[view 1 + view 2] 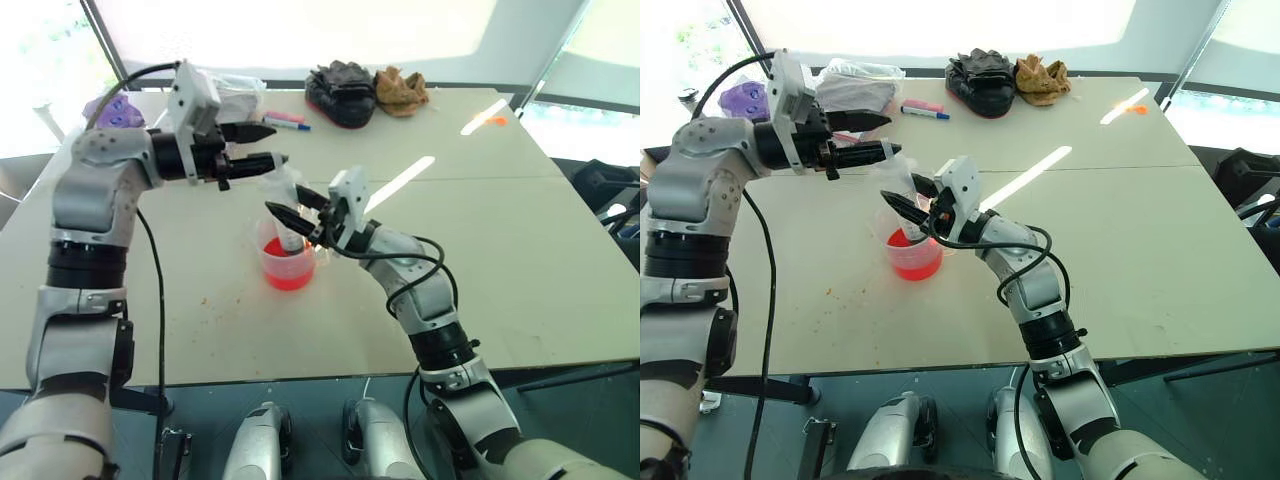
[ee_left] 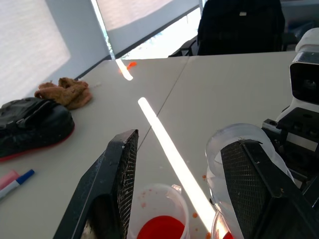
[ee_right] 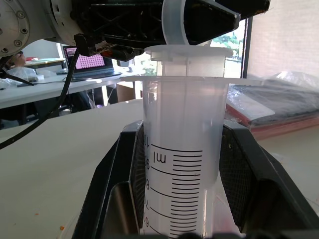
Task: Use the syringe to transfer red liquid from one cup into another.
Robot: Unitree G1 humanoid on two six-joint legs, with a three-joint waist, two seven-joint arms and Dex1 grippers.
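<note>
While upright in cup [image 1: 288,265], syringe [image 3: 182,164] between right end effector [image 1: 297,215] fingers

Silver-grey shells cover both arms, broken by black joint bands. A black cable loops off the left arm [image 1: 95,190], another coils along the right arm [image 1: 425,290]. White camera blocks sit on each wrist. The fingers [image 2: 119,184] are black, pads cross-hatched, perhaps rubber.

light: bright daylight, blown-out windows [image 1: 300,30] | glare: sun streak on table [image 1: 400,180] | focus: sharp
</note>
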